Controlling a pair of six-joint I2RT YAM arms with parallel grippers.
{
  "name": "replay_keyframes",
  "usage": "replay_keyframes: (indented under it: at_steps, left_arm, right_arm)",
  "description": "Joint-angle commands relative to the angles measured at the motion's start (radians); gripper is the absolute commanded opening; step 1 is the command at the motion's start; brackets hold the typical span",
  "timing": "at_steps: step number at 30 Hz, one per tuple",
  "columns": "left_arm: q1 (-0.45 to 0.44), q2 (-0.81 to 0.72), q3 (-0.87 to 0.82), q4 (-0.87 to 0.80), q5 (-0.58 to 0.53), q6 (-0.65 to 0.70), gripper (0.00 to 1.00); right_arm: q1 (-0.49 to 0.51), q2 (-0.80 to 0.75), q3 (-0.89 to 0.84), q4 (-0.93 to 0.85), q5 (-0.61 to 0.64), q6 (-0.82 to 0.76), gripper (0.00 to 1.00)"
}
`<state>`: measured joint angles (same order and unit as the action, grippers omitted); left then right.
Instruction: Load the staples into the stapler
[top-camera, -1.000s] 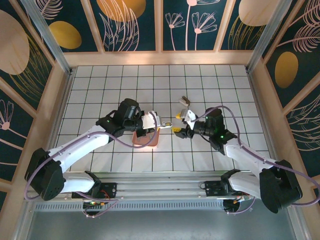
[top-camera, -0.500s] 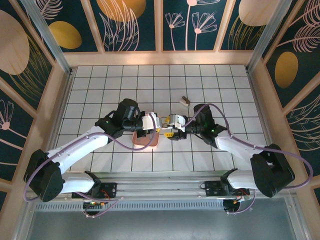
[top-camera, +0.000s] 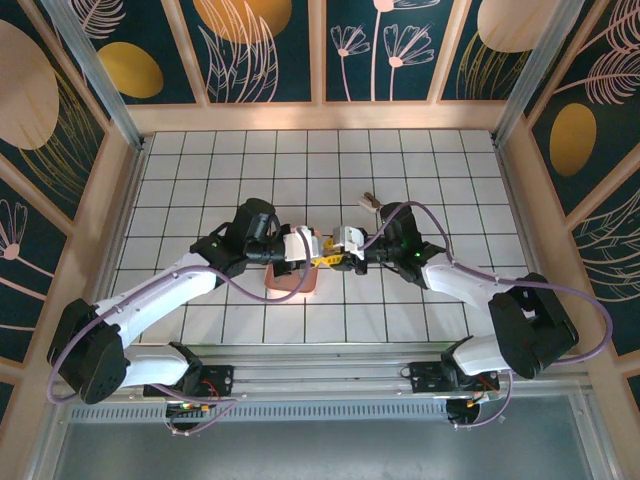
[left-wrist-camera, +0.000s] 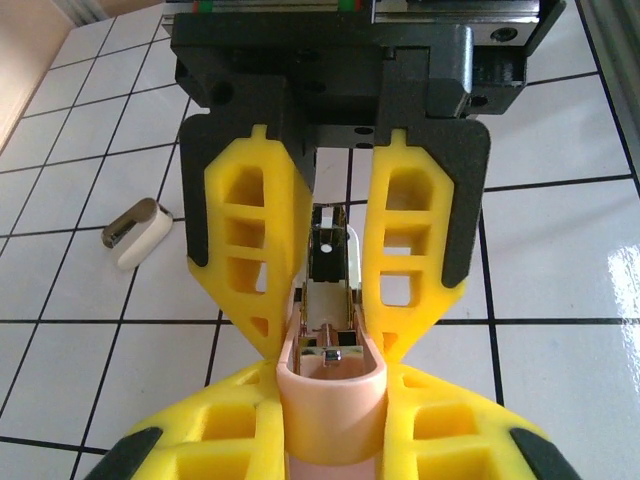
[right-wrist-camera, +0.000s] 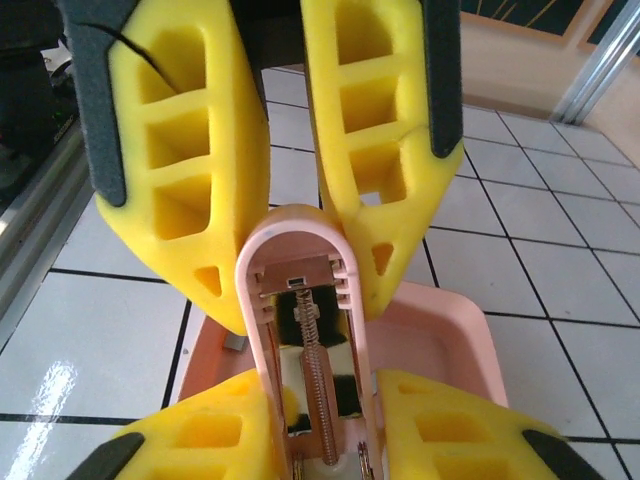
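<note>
The pink stapler (top-camera: 320, 247) hangs over the tiles between both grippers, its top swung open. In the right wrist view the stapler (right-wrist-camera: 300, 250) shows its bare spring and empty channel. My left gripper (top-camera: 303, 247) is shut on one rounded pink end (left-wrist-camera: 330, 410). My right gripper (top-camera: 340, 247) is shut on the opposite part, its fingers (left-wrist-camera: 255, 250) pressed against the pink shell. A small grey piece (right-wrist-camera: 232, 342), perhaps one of the staples, lies in the pink tray (right-wrist-camera: 450, 330) under the stapler.
The pink tray (top-camera: 292, 282) sits on the tiles just below the left gripper. A small white-and-grey object (top-camera: 372, 200) lies behind the right gripper, also seen as the small object (left-wrist-camera: 135, 232). Wooden walls ring the tiled floor.
My right gripper has travelled left from beside the small object to the stapler and has closed on it. The left gripper has kept its hold in the same place.
</note>
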<state>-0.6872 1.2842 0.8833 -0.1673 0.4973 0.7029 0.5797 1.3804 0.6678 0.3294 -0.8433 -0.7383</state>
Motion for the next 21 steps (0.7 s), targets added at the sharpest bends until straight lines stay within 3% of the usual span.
replay_keyframes:
  at_steps: [1,6,9,15,21]
  left_arm:
    - [-0.007,-0.039,-0.022,0.077,0.014,-0.017,0.06]
    - [-0.006,-0.105,-0.099,0.237,-0.11,-0.154,0.59]
    - [-0.007,-0.14,-0.161,0.387,-0.248,-0.334,0.76]
    - [-0.007,-0.139,-0.256,0.553,-0.572,-0.701,0.88]
    - [-0.007,-0.111,-0.311,0.595,-0.711,-0.798,0.89]
  right_arm:
    - [-0.002,-0.016,0.009,0.036,0.022,0.04,0.19]
    - [-0.021,-0.075,-0.068,0.127,0.136,0.237,0.18]
    - [-0.021,-0.114,-0.134,0.216,0.318,0.485,0.16]
    - [-0.015,-0.136,-0.143,0.063,0.803,0.989,0.12]
    - [-0.014,-0.069,-0.144,-0.052,1.057,1.244,0.1]
